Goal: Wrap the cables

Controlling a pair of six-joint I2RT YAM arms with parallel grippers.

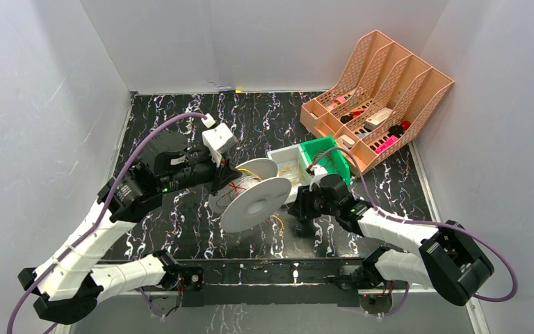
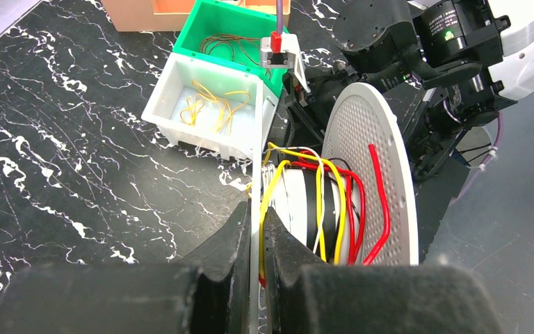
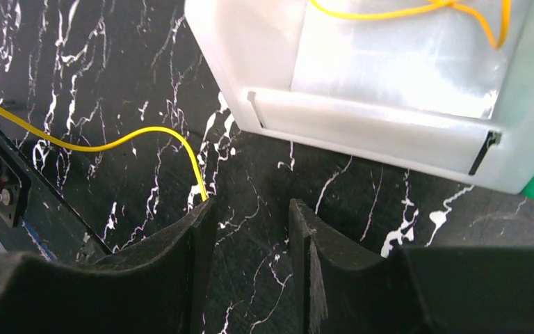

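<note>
Left arm comes in from the near-left corner, forearm angled up toward centre, wrist turned toward the right. Left gripper (image 2: 256, 217) is pinched together on the thin edge of the far flange of the white spool (image 1: 256, 204), which is held on edge with its flanges roughly upright. The spool hangs clear of the black marbled surface (image 1: 174, 229). The spool core carries wound yellow cables (image 2: 268, 191) next to red wires (image 2: 379, 202). Right arm comes from the near-right, elbow folded out to the right, forearm running left toward centre, wrist pitched down. Right gripper (image 3: 250, 209) sits low over the surface just beside the white bin (image 3: 361, 118). Its fingers (image 3: 181, 264) are apart, bare surface shows in the gap, nothing is between them. A loose yellow cable (image 3: 132, 145) arcs across the surface and its end meets the tip of one finger, outside the gap. Tangled yellow cables (image 2: 212, 108) lie in the white bin. The green bin (image 1: 334, 158) sits against the white bin's right side and holds thin dark wires (image 2: 226, 45). Peach file organiser (image 1: 382, 87) stands at far right.
</note>
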